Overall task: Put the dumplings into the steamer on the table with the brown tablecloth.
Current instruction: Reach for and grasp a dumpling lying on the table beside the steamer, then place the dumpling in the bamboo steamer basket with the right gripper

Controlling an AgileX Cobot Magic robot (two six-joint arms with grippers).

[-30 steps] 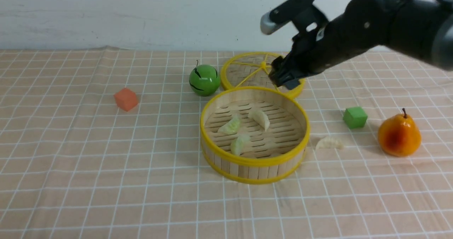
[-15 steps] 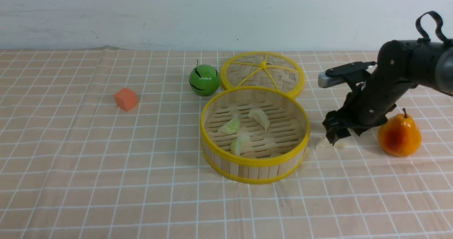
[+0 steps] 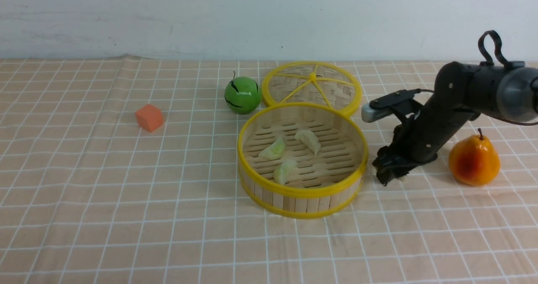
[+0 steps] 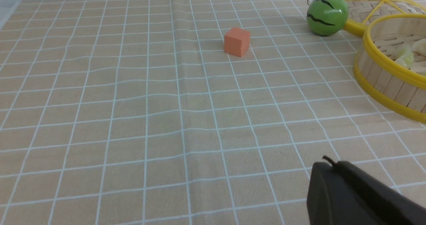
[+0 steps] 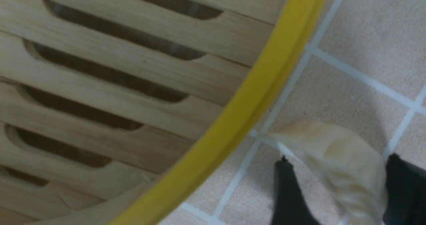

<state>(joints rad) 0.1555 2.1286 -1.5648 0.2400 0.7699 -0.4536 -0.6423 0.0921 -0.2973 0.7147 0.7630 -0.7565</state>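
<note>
Right gripper (image 3: 384,174) is down at cloth level, right next to the round shallow bamboo steamer (image 3: 302,191) on its right side. Its black fingers (image 5: 288,191) straddle a cream-white pleated crescent dumpling (image 5: 332,155). Only the right finger looks to meet its flank, so that is a loose bracket, not yet a firm pinch. The dumpling lies on the light tan grid-lined tablecloth (image 3: 126,216), just outside the yellow rim. Inside the steamer are two pale green dumplings (image 3: 273,148) and one cream-white one (image 3: 309,141), so the count reads three of four in, one left. Remaining, by judgement: secure the grip, lift clear of the rim, release over the floor. The rim is close, so clipping it on the lift is the risk. The steamer has a slotted wooden slat floor, a vertical strip wall and smooth yellow hoops. The dumplings are small and ridged, probably slippery at the tapered ends. The cloth is finely textured and slightly wrinkled. A flat woven lid with yellow spokes (image 3: 311,84) sits behind the steamer. Left gripper (image 4: 359,195) shows only a black edge, but it is shut.
</note>
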